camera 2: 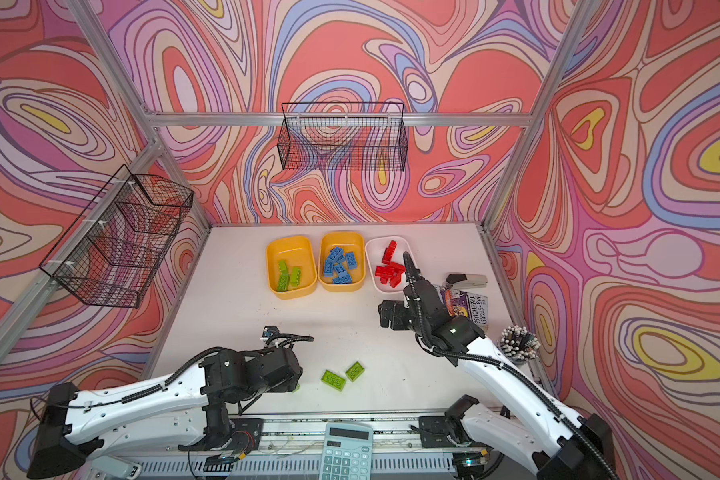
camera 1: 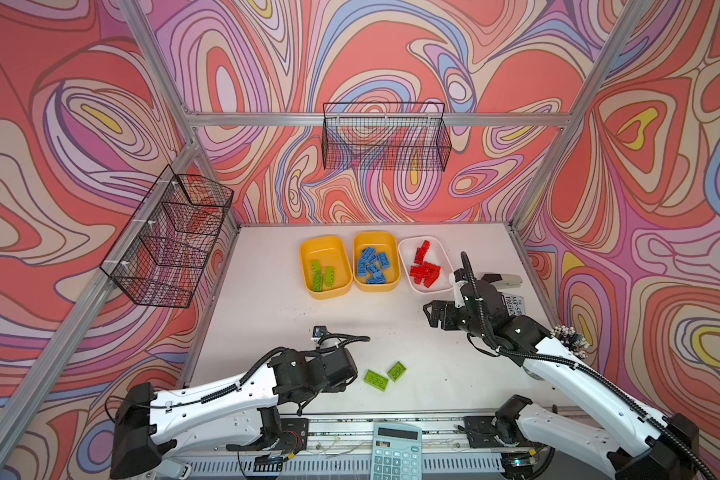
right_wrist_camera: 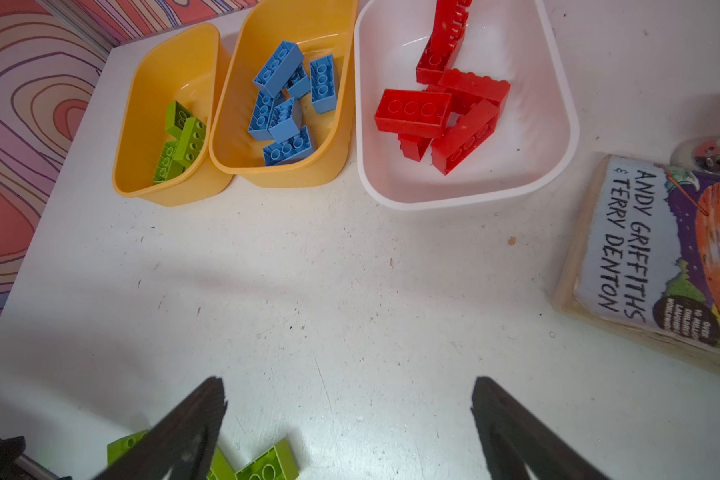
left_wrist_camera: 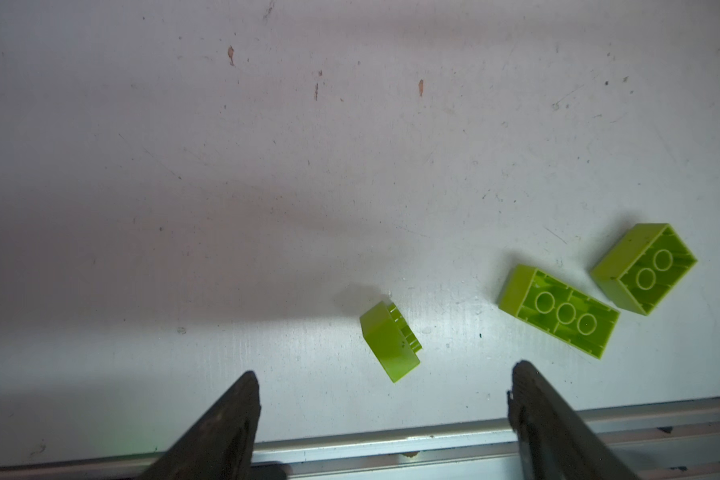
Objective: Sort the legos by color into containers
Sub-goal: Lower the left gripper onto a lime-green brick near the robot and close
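Three lime green legos lie loose near the table's front edge. In the left wrist view one lies on its side [left_wrist_camera: 390, 340], and two lie studs down [left_wrist_camera: 558, 309] [left_wrist_camera: 644, 268]. My left gripper [left_wrist_camera: 385, 386] hangs open above the side-lying one, holding nothing. Both top views show only two loose legos [camera 1: 376, 379] [camera 1: 396, 370]; my left gripper [camera 1: 341, 372] covers the other. At the back stand a yellow container [camera 1: 321, 249] with green legos [camera 1: 321, 274], a yellow container [camera 1: 375, 237] with blue legos [camera 1: 373, 266], and a white container [camera 1: 439, 253] with red legos [camera 1: 424, 268]. My right gripper [camera 1: 431, 311] is open and empty.
A book [right_wrist_camera: 657, 257] and a grey stapler [camera 1: 504, 279] lie right of the white container. A cup of pens [camera 1: 572, 338] stands at the right edge. A calculator [camera 1: 395, 451] lies on the front rail. Wire baskets hang on the back wall [camera 1: 385, 137] and left wall [camera 1: 171, 237].
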### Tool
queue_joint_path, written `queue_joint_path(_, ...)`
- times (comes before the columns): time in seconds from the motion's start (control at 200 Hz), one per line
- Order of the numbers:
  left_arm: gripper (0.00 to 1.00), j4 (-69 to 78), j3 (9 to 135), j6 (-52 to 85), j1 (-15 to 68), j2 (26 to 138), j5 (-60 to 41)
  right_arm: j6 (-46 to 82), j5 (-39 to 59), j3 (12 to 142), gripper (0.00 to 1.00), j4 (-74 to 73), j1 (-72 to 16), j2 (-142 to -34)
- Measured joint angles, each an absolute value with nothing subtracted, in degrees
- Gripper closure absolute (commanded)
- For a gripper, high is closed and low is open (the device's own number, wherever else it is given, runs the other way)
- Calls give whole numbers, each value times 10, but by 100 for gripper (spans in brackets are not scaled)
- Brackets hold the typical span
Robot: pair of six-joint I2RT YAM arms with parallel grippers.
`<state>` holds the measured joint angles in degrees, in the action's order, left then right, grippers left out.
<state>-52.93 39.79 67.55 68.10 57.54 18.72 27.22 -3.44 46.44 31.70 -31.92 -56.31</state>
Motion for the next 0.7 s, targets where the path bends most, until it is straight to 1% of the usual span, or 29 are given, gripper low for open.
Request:
queue_joint_path(0.16,25,-501,376,717,701,608,186,269,-29,464,2,314,-319,-556)
queue_joint_path(0.341,29,-454,325,756,702,612,179,262,-18,460,2,307,-319,-555)
queue_joint_path(0.531,32,-429,314,788,702,644,173,253,-15,449,2,303,-319,-541)
queue_joint_path(0.701,35,-399,297,813,702,649,173,241,5,450,2,296,-319,-566)
